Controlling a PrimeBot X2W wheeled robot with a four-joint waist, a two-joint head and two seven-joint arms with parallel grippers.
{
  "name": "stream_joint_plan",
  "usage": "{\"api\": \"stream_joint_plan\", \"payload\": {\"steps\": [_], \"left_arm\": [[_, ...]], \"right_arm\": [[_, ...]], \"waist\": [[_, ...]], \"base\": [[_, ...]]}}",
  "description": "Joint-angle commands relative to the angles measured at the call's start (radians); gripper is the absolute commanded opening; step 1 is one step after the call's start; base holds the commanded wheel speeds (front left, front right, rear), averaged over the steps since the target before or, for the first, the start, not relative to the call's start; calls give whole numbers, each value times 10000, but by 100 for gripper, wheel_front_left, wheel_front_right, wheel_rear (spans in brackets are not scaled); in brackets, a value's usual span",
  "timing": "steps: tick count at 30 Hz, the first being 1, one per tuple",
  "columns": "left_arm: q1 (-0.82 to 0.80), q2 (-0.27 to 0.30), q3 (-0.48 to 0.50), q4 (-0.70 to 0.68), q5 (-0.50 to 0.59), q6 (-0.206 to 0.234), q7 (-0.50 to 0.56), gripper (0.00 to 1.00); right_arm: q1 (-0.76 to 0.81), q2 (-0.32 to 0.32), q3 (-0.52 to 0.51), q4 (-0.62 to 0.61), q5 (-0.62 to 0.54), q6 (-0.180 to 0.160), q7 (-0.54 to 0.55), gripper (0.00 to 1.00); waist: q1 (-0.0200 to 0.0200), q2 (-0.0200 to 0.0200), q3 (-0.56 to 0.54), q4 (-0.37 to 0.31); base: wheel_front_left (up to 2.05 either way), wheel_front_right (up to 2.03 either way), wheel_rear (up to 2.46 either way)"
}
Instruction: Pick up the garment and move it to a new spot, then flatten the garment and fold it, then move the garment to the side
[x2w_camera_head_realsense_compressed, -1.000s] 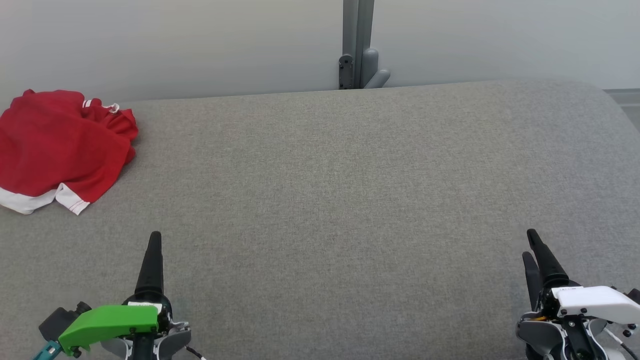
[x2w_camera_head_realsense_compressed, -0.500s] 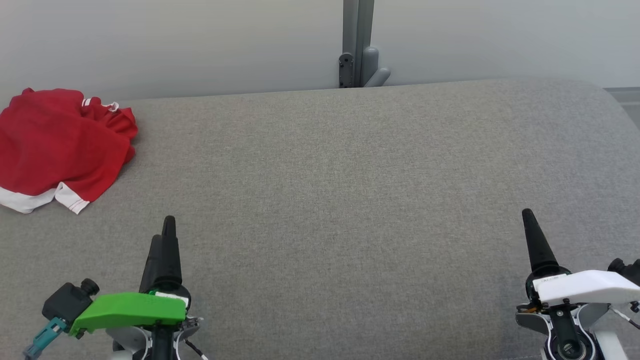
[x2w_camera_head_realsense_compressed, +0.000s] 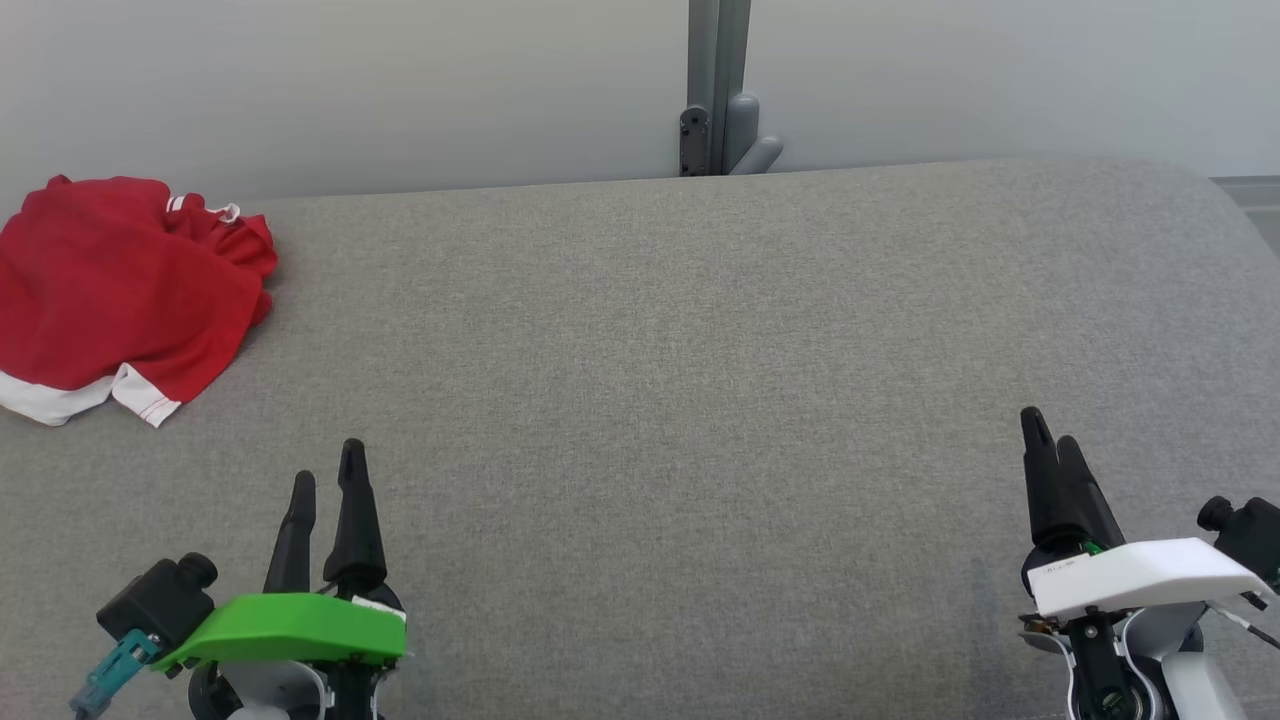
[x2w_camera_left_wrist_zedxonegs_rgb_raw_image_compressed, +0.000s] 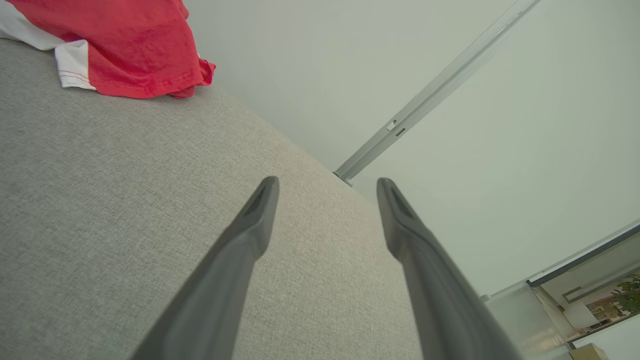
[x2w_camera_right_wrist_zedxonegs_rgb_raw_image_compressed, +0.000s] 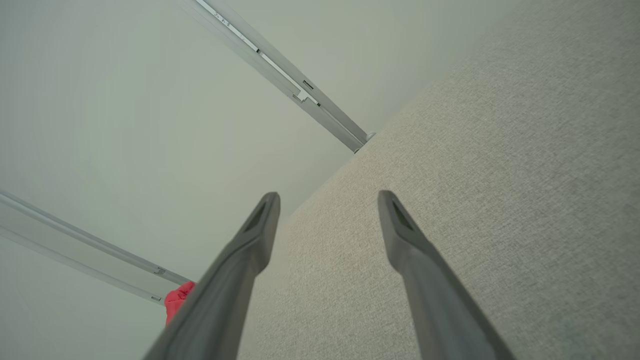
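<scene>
Head view is showing the red garment (x2w_camera_head_realsense_compressed: 120, 290) lying crumpled at the far left of the grey padded surface (x2w_camera_head_realsense_compressed: 660, 350), near its back edge, just where it was lying a second ago and with nothing touching it. What is changing is the arms. The left gripper (x2w_camera_head_realsense_compressed: 327, 465) is rolling so that both dark fingers are now showing side by side, spread apart and holding nothing, and it is creeping forward while staying well apart from the cloth. The right gripper (x2w_camera_head_realsense_compressed: 1050, 430) is likewise advancing up the surface, its jaws standing wide and empty in the right wrist view. Judging from this, the reach for the pick-up is only beginning, with the left arm being the nearer one.
</scene>
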Motion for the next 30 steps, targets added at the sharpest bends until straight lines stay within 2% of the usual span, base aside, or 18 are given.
{"api": "stream_joint_plan", "payload": {"steps": [1, 13, 30], "left_arm": [[11, 62, -10, -133, 452, 37, -81, 100], [268, 71, -14, -26, 2279, 129, -369, 100], [554, 80, -16, 170, 3939, 174, -730, 100]], "right_arm": [[13, -79, 55, -176, -392, 3, -118, 100], [127, -91, 376, -190, -2263, 4, -543, 100], [341, -103, 647, -71, -4300, 4, -1066, 100]], "waist": [[0, -1, -7, 4], [0, -1, -82, 23], [0, -1, -205, 81]], "base": [[0, 0, 0], [0, 0, 0], [0, 0, 0]]}}
